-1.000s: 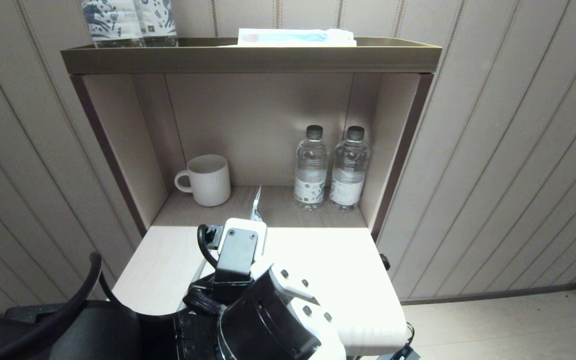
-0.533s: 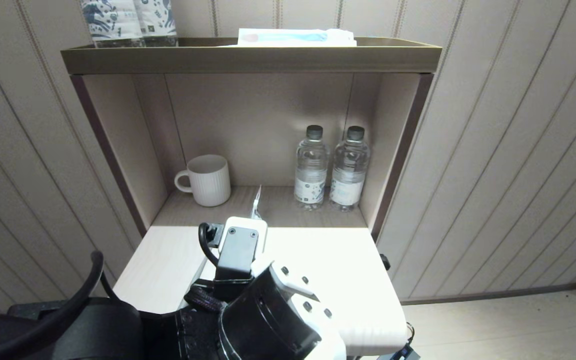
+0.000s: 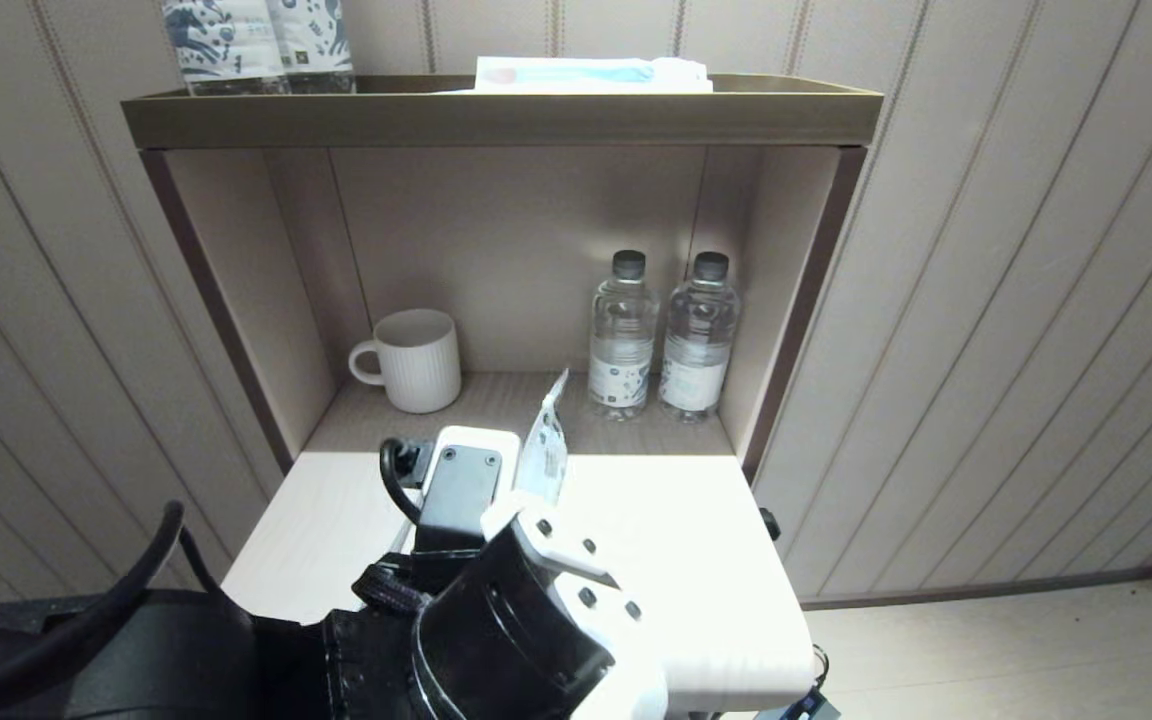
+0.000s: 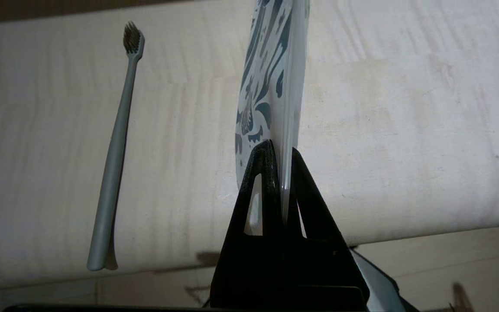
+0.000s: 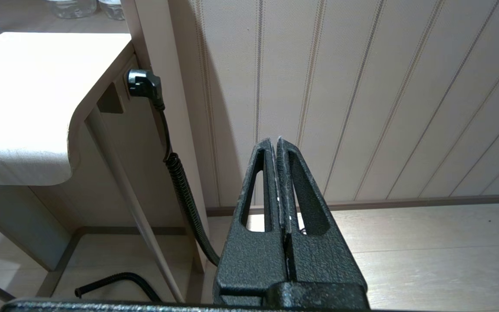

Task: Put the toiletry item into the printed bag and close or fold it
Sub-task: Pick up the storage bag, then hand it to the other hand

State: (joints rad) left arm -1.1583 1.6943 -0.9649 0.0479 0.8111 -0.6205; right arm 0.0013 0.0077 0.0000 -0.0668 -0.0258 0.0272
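My left gripper (image 4: 280,149) is shut on one end of the printed bag (image 4: 271,73), a white pouch with dark blue leaf prints, and holds it edge-up above the tabletop. In the head view the printed bag (image 3: 545,445) sticks up past the left wrist over the middle of the table. The grey toothbrush (image 4: 114,160) lies flat on the table beside the bag, dark bristles at the far end; the arm hides it in the head view. My right gripper (image 5: 277,143) is shut on nothing, parked low beside the table's right side, facing the wall.
The pale wooden table (image 3: 676,530) runs into an open cabinet holding a white ribbed mug (image 3: 416,360) and two water bottles (image 3: 661,340). Blue-patterned packs (image 3: 256,40) and a flat box (image 3: 591,75) sit on the cabinet top. A black plug and cable (image 5: 145,84) hang at the table's right side.
The left gripper has turned and shifted slightly left; the bag it holds now tilts right and shows more of its printed face. The right arm has not moved.
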